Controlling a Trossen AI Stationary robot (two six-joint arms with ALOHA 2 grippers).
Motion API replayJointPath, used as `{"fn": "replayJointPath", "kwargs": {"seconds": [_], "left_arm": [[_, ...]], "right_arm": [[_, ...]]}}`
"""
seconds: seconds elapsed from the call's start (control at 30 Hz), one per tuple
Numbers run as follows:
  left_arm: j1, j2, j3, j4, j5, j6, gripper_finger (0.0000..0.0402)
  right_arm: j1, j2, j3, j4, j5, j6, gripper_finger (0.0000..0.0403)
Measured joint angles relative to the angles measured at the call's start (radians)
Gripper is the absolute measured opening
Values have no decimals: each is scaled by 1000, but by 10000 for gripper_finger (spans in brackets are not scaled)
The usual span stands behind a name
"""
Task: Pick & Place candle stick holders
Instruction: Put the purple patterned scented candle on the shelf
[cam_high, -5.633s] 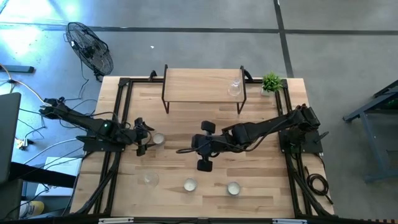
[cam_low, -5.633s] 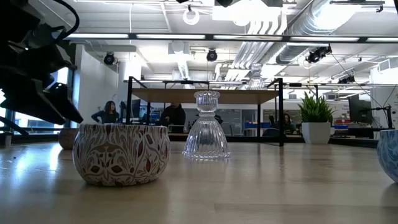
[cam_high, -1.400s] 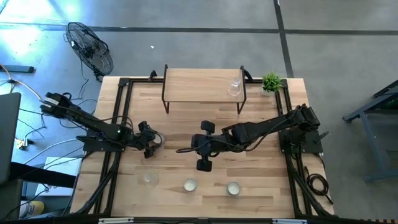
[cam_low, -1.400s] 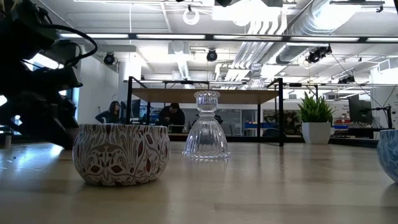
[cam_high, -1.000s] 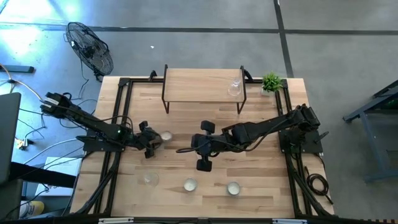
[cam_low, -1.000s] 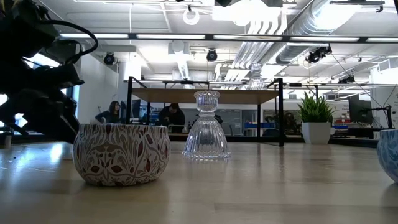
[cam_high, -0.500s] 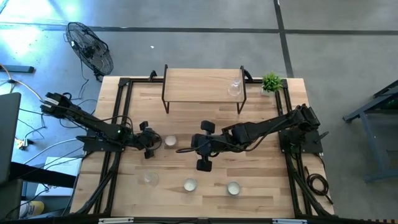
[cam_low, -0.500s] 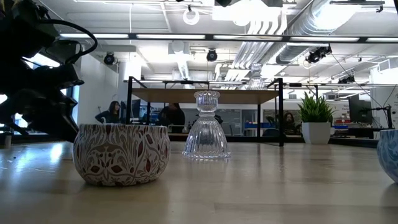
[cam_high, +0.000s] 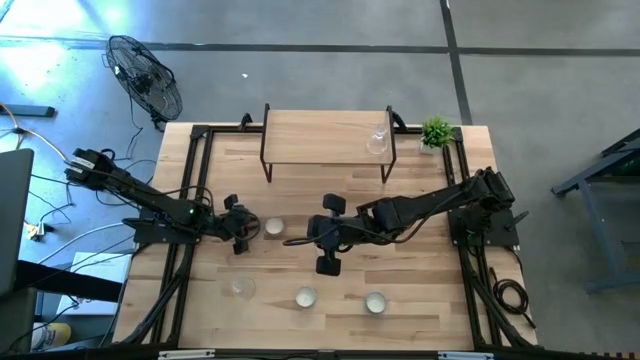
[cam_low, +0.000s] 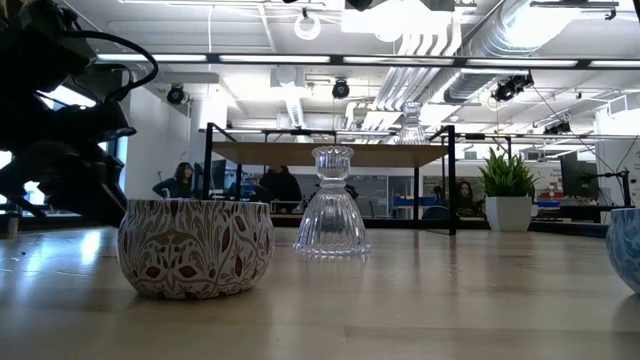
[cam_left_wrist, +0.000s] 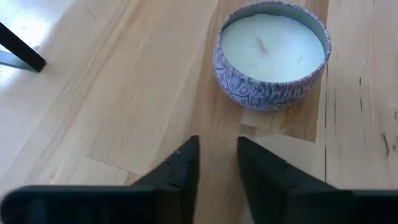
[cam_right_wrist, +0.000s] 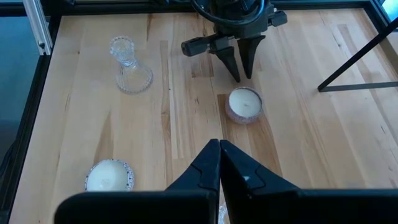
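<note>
A patterned tealight cup (cam_left_wrist: 272, 55) with white wax stands on its base on the wooden table, just beyond my left gripper (cam_left_wrist: 217, 155), whose fingers are a little open and touch nothing. From above, the cup (cam_high: 273, 227) is right of that gripper (cam_high: 252, 228). My right gripper (cam_right_wrist: 219, 152) hangs shut above the table's middle (cam_high: 300, 240), holding nothing. A clear glass stemmed holder (cam_right_wrist: 130, 68) and two more tealight cups (cam_high: 305, 297) (cam_high: 375, 302) stand near the front edge. Another glass holder (cam_high: 378, 140) stands on the raised shelf.
A wooden shelf on black legs (cam_high: 327, 138) spans the far middle, with a small green plant (cam_high: 436, 132) to its right. Black frame rails (cam_high: 190, 180) run along both table sides. In the low view people show in the room beyond.
The tealight cup by my left gripper has slid a little along the table, away from the fingers toward the table's middle and near edge, and stays upright. My left gripper has moved down and sideways and partly closed; my right arm has kept still.
</note>
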Motion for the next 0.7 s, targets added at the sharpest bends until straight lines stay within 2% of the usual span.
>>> {"fn": "replayJointPath", "kwargs": {"seconds": [0.27,0.4,0.53,0.7], "left_arm": [[0,0,0,-1,-1,-37,240],[0,0,0,-1,15,-41,290],[0,0,0,-1,27,-49,324],[0,0,0,20,42,-62,346]], "right_arm": [[0,0,0,-5,0,0,2],[0,0,0,-7,0,0,1],[0,0,0,-14,0,0,2],[0,0,0,-14,0,0,1]]}}
